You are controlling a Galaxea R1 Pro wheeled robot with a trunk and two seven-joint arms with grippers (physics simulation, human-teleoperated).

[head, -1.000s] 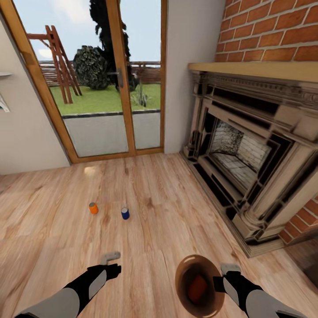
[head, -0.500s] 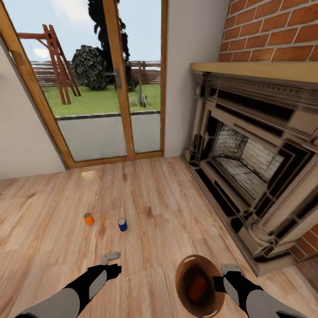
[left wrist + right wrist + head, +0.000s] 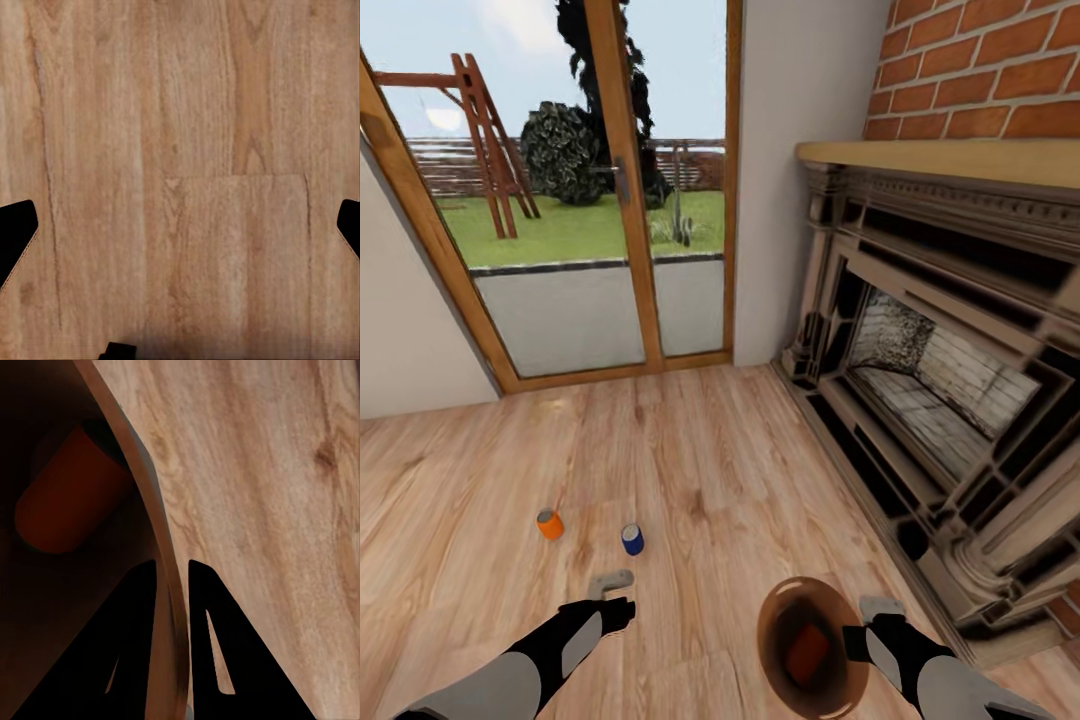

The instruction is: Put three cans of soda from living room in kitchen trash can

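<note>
Right gripper [image 3: 847, 640] clamped on the bin [image 3: 772, 640] rim, one finger [image 3: 135, 637] inside the wall, the other outside, pinching it. Left gripper [image 3: 618, 590] spread wide over bare floor [image 3: 710, 480], nothing between the tips at the wrist view's edges.

Biggest stuff first: brick fireplace [image 3: 950, 380] off to the right, glass doors [image 3: 590, 200] straight ahead with lawn beyond. Then the bin, held low at the right, brown inside, with an orange can [image 3: 807, 652] lying in the bottom. Smallest: second orange can [image 3: 549, 524] and blue can [image 3: 632, 539] upright on the floor, just ahead of the left gripper, near each other but not touching.
</note>
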